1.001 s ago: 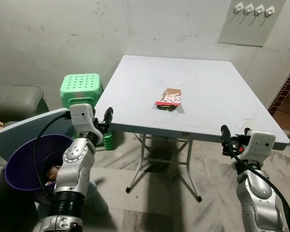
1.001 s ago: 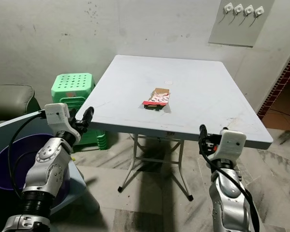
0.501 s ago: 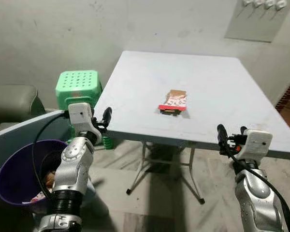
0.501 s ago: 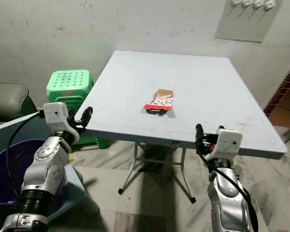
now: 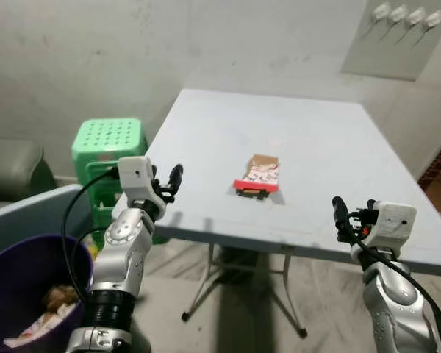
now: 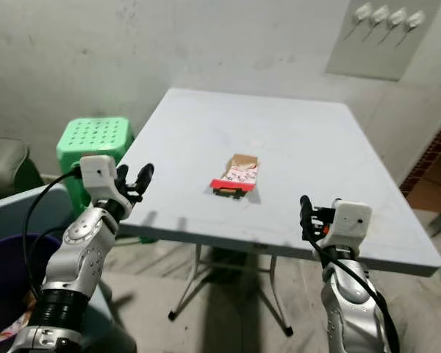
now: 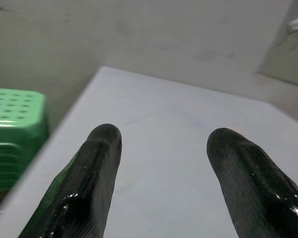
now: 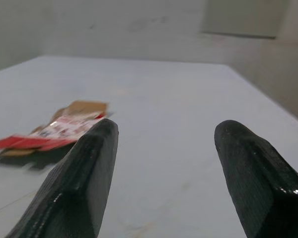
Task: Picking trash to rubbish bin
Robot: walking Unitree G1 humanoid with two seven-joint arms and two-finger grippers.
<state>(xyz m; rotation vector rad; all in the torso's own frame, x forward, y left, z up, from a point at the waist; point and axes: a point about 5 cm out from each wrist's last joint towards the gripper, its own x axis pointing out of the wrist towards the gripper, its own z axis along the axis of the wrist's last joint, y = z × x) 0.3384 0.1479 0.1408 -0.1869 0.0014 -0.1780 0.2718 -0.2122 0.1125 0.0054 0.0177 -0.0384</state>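
Left eye view: a flattened red-and-brown wrapper (image 5: 256,177) is seen lying near the middle of a pale table (image 5: 331,147), toward its near edge. The left gripper (image 5: 169,184) is held up at the table's near left corner, well apart from the wrapper. The right gripper (image 5: 350,213) is raised at the near edge on the right, also apart from the wrapper. A purple bin (image 5: 15,276) with scraps inside is seen at the lower left, beside the left arm. A green stool (image 5: 106,143) stands behind it, by the table's left side.

Right eye view: the same layout is shown; four white hooks (image 6: 386,16) are mounted on a wall panel above the table.

Left wrist view: the two black fingers (image 7: 92,183) are spread wide with nothing between them, and bare tabletop is seen past them. The stool is visible at the edge.

Right wrist view: the fingers (image 8: 79,188) are likewise parted and empty. The wrapper lies on the table beyond one finger, somewhat blurred, so its print probably cannot be read.
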